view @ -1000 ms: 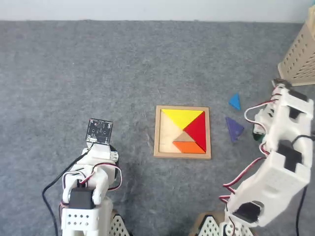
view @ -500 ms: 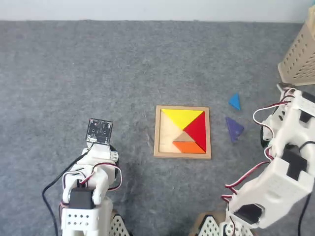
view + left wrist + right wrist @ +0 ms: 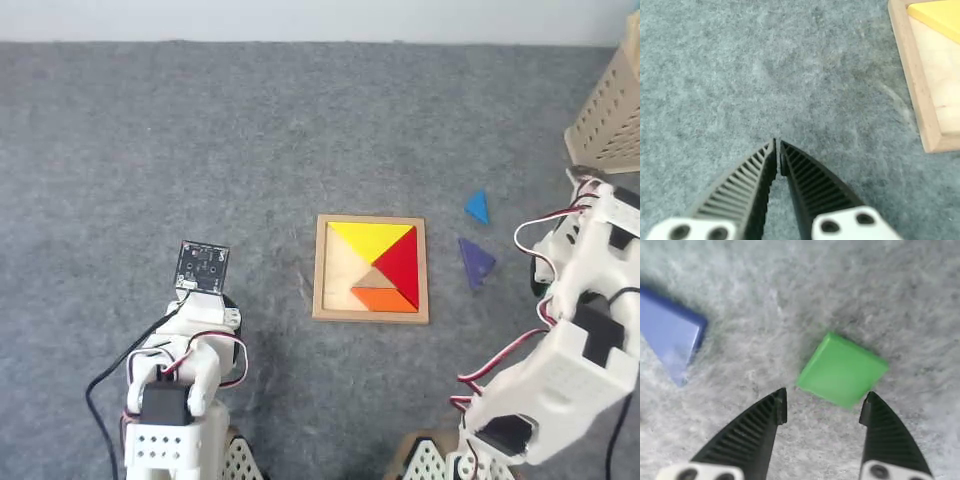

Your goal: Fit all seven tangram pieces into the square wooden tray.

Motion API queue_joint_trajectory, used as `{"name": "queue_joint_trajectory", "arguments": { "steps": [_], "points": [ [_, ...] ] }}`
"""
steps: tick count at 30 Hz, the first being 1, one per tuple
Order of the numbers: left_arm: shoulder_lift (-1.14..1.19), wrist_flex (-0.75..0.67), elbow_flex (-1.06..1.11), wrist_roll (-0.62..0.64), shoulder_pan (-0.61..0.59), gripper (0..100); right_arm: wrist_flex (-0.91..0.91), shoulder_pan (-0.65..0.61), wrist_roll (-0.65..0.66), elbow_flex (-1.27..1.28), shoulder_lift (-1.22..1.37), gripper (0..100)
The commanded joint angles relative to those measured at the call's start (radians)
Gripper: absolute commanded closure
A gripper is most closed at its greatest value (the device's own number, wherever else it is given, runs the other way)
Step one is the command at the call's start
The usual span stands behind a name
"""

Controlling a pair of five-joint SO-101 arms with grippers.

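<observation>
High view lets us count the job so far: the square wooden tray sits in the middle of the grey mat, and it has a yellow triangle, a red triangle and an orange piece lying flat inside. A pale brown triangle between them may be another piece or just bare wood; we cannot tell. The tray's left part is bare. Out on the mat, near the tray's right side, lie a small blue triangle and a purple triangle. The green square lies on the mat too, right in front of the right claw. That claw is wide open, one finger on each side of the square's near corner, and it holds nothing. The left claw is pinched closed on nothing, just above the mat beside the tray's corner. We think about half the job is done: the green, blue and purple pieces have yet to go in.
</observation>
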Motion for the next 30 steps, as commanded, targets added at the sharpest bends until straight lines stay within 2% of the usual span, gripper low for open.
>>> {"name": "queue_joint_trajectory", "arguments": {
  "steps": [1, 17, 23, 30],
  "points": [
    [-0.003, 0.005, -0.005, 0.009, -0.005, 99, -0.016, 0.024, -0.048, -0.031, -0.084, 77.5],
    [-0.003, 0.005, -0.005, 0.009, -0.006, 99, -0.119, 0.016, -0.055, 0.031, 0.062, 78.0],
    [-0.003, 0.005, -0.005, 0.009, -0.005, 99, -0.119, 0.015, -0.052, 0.032, 0.065, 91.3],
    [-0.003, 0.005, -0.005, 0.009, -0.005, 99, -0.107, -0.042, -0.044, 0.032, 0.062, 97.3]
  ]
}}
